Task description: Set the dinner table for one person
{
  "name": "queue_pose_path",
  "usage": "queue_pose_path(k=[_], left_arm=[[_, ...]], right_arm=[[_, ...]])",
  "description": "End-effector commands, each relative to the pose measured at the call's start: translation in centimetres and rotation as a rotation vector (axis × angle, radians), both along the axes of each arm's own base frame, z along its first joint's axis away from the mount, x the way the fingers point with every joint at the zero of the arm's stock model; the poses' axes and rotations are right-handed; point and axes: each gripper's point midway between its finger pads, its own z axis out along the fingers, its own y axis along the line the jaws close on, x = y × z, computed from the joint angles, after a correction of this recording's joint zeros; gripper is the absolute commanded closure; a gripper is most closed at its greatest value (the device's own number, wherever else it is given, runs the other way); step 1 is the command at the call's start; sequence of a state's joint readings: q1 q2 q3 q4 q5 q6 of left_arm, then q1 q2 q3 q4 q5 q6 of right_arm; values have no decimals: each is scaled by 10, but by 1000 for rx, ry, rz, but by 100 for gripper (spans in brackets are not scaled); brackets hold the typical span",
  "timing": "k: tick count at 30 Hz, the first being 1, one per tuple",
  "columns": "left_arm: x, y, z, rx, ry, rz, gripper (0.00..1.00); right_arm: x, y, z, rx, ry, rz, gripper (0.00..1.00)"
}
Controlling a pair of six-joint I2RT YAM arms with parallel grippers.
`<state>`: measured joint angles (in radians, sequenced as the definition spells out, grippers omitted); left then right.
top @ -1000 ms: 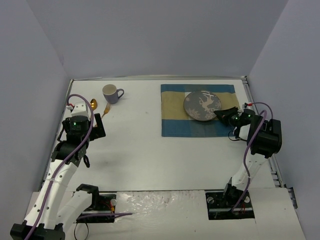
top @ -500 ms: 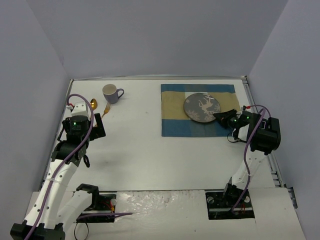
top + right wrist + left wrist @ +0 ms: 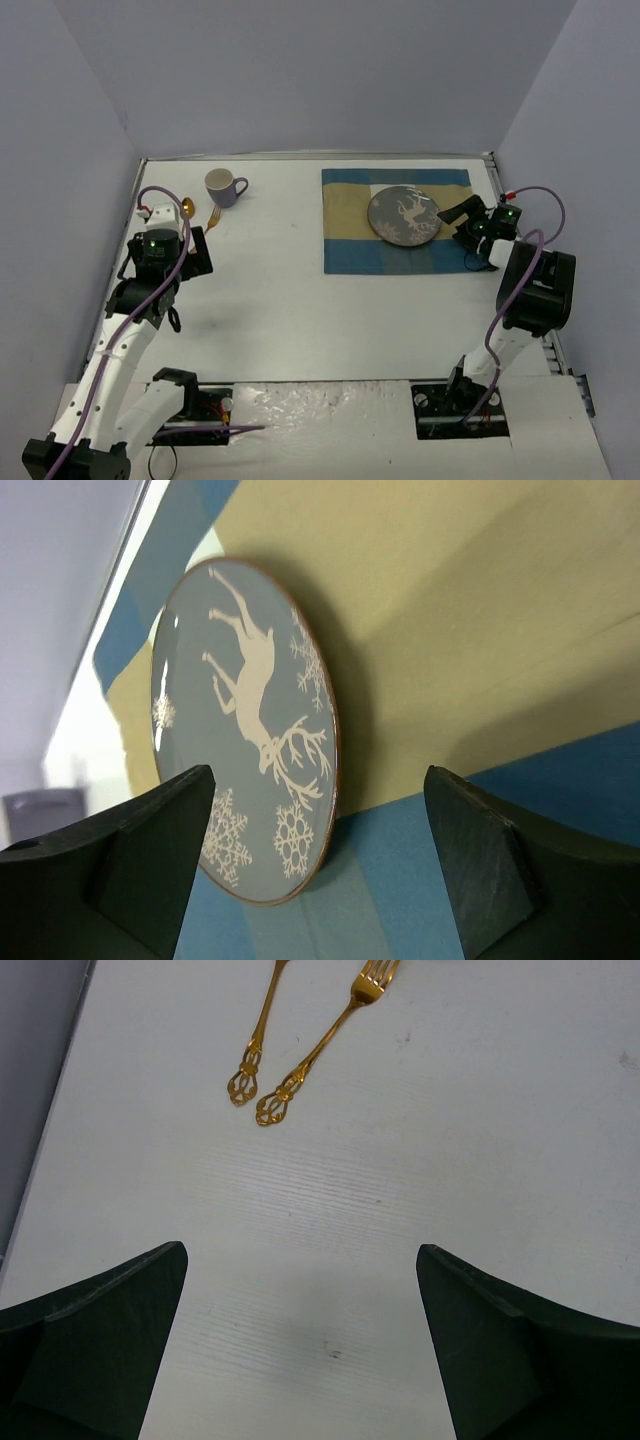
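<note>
**A:** The right end effector (image 3: 318, 780): is it gripping anything?

**B:** No. Its jaws stand wide apart with nothing between them. The plate (image 3: 245, 730) lies just ahead of them, flat on the placemat (image 3: 350, 240), and neither finger touches its rim as far as I can tell.

**A:** Why does the plate lie there?

**B:** I'd say it is the centre of the setting. The placemat marks the one seat on the counter (image 3: 300, 300), and the plate sits about in the middle of the mat, carried by the cloth alone.

**A:** And the left end effector (image 3: 302, 1260)?

**B:** Also spread open and empty, hanging over bare counter. The fork (image 3: 330, 1040) and spoon (image 3: 258, 1040) lie just ahead of it, side by side and close together, handles toward it. The mug (image 3: 222, 187) stands a little beyond them, off to its right.

**A:** So the cutlery isn't placed yet?

**B:** That is my reading. All three pieces are well apart from the placemat, far across the counter from the right end effector. The left one faces the handles with its jaws wide, which suits a reach for one of them. The handles lie so close together that pinching only one looks tricky.
</note>
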<state>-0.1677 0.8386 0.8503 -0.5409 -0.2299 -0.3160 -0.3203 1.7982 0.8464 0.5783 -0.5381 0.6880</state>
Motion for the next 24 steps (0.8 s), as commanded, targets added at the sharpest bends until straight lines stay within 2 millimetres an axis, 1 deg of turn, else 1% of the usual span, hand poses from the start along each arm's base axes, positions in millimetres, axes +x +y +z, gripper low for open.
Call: queue_pose_path(k=[1,3,4,5,7,8,9,10,11,13,14,15,16,18,20,21,23,24], left_arm=[[25,-9,26,-42,-54,-17,3],[35,-14,30,-56,-38,-26,3],[41,-16,28,-58,-19,-32,3],[44,-16,36,-61,-37,-32,3],[64,-15,50,-43,-44,-30,3],[76,-11,47,-31,-25,-16,3],[87,-8,65,-31,-56,-6,3],[98,-7,68,-39,-58,-5,3],[113,-6,73,-54,-64,-13,3],[137,1,63,-71,-24,-5,3],[151,3,65,-83,-24,-9,3],[170,6,67,-98,-21,-12,3],[185,11,67,-112,-19,-4,3],[209,24,65,-147,-7,21,3],[236,26,56,-180,28,23,3],[245,27,51,-188,43,24,3],[257,28,44,-195,62,29,4],[264,28,36,-201,80,32,6]], right_arm=[[-1,-29,62,-352,29,-83,14],[-3,-26,85,-422,8,-103,12],[-6,-24,96,-446,-4,-103,9],[-6,-21,98,-459,-1,-101,9],[-4,1,125,-453,-67,-52,6],[-4,9,134,-451,-90,-31,5],[-5,24,148,-453,-126,-3,4],[-6,34,157,-450,-152,23,4],[-7,47,166,-455,-181,53,4],[-10,63,182,-470,-231,97,3],[-12,74,187,-474,-254,132,3],[-15,93,193,-483,-284,187,3],[-18,106,197,-489,-306,227,3],[-23,125,202,-494,-336,283,3],[-30,147,205,-482,-362,350,2],[-34,155,206,-479,-372,376,2],[-39,165,210,-488,-393,406,2],[-42,171,210,-492,-401,424,1]])
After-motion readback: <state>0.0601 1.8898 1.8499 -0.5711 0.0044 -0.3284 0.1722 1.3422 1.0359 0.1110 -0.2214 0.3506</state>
